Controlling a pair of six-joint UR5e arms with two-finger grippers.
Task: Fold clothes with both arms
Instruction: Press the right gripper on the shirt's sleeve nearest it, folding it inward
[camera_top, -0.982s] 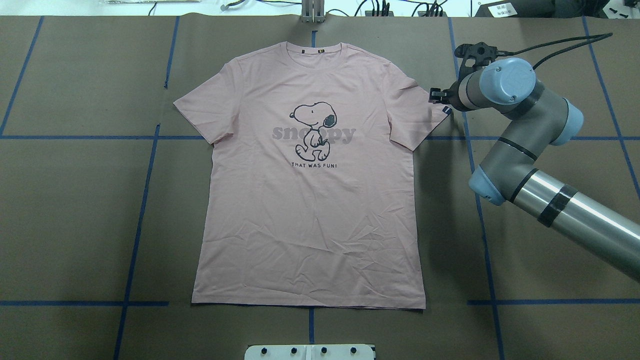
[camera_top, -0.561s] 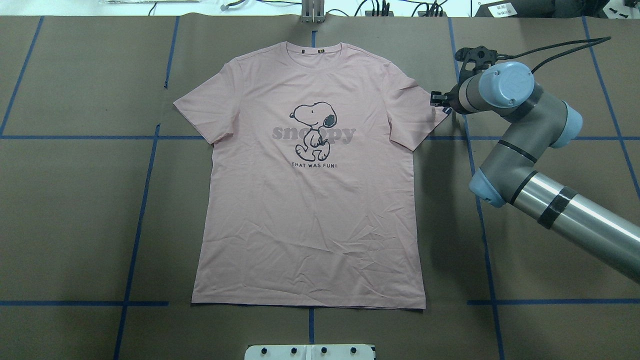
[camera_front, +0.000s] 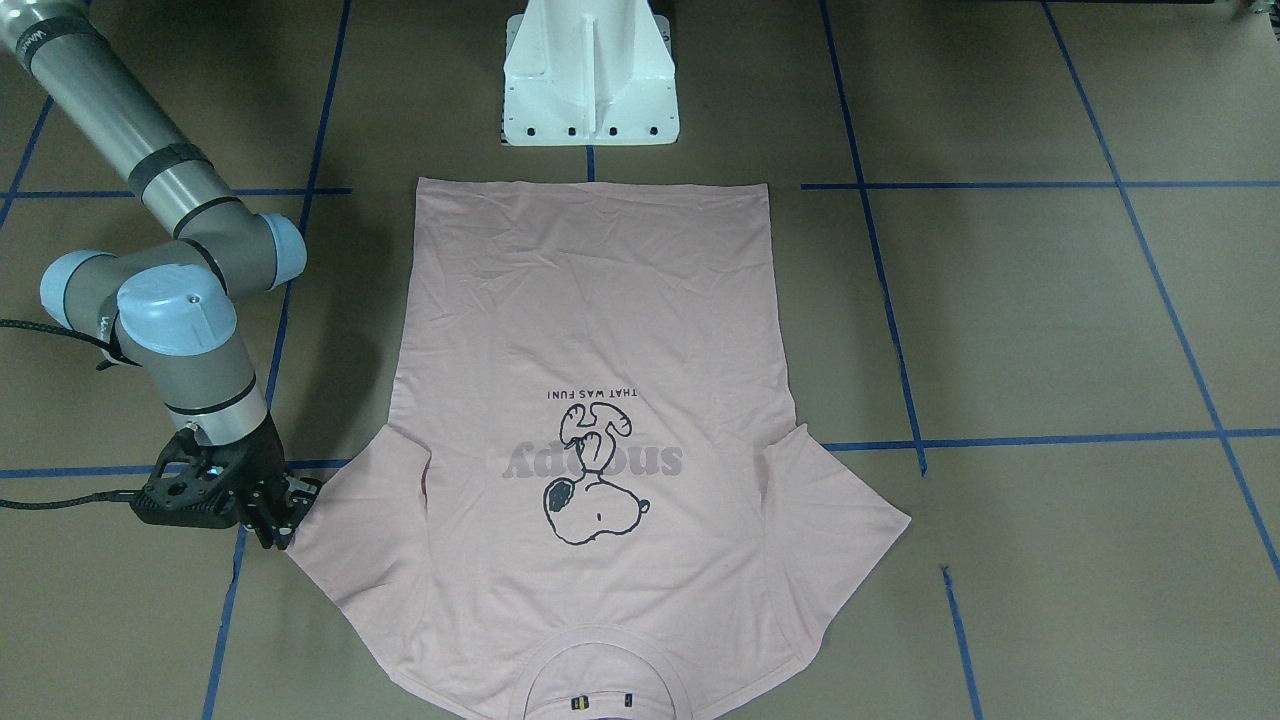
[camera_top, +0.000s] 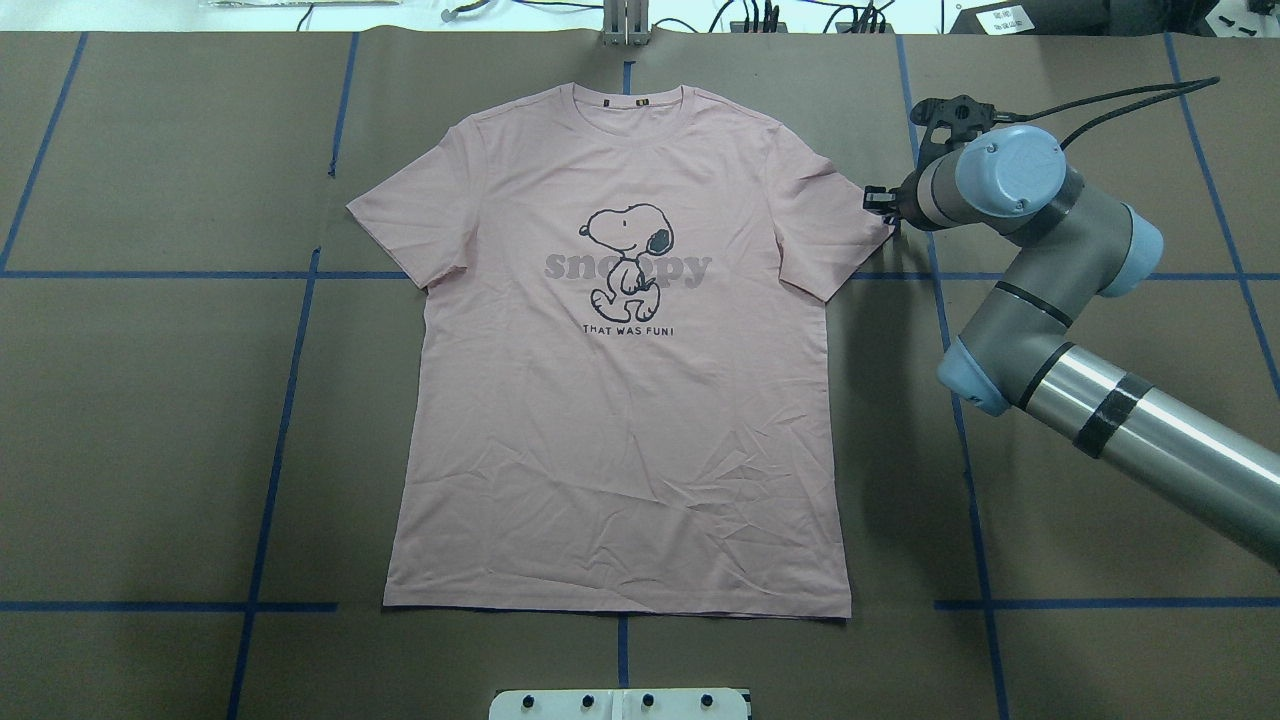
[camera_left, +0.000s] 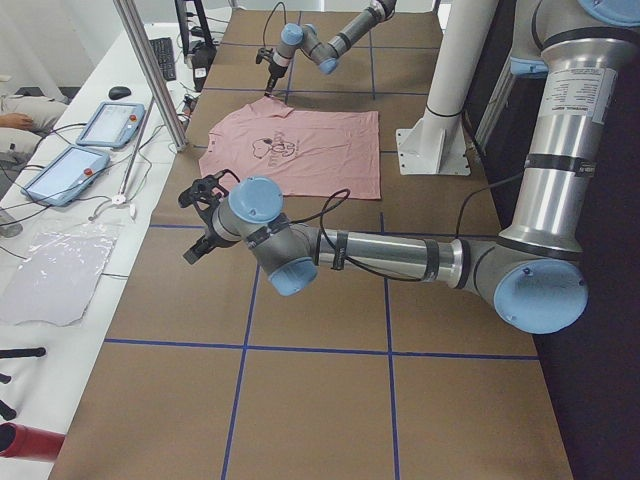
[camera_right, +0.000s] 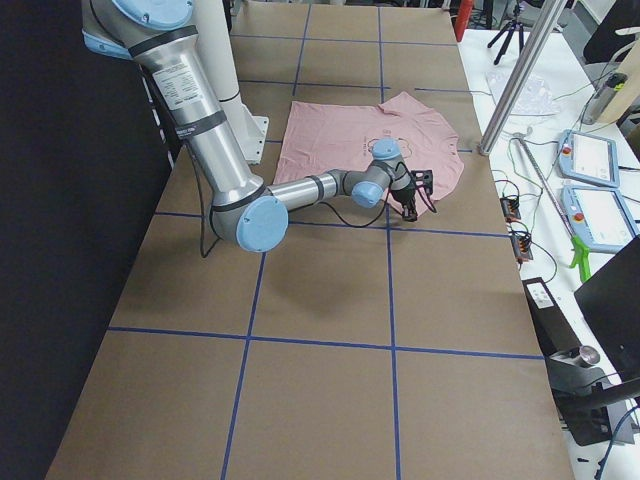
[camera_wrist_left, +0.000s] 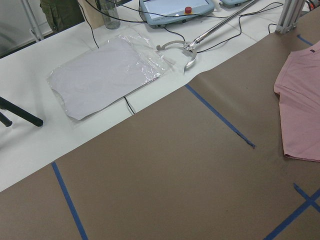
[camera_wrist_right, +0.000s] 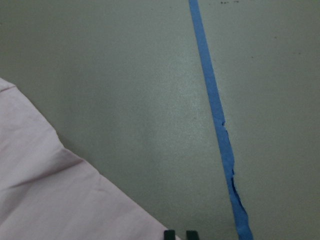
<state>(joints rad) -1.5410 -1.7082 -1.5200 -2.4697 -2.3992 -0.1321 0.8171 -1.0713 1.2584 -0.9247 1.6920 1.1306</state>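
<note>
Grasp step: right gripper (camera_top: 876, 198) sits at T-shirt (camera_top: 620, 420) sleeve corner, apart or clamped cannot tell. Next: pinch hem only, clear of table (camera_top: 150, 450)

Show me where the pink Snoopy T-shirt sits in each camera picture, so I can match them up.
Front-facing: T-shirt in the centre, collar at the bottom.
Overhead: centre, collar at the top.
Exterior left: upper middle, far off.
Exterior right: upper middle.
Left wrist: right edge only.
Right wrist: lower left corner.
Shared landmark, exterior views: the white pedestal just beyond the hem.
</note>
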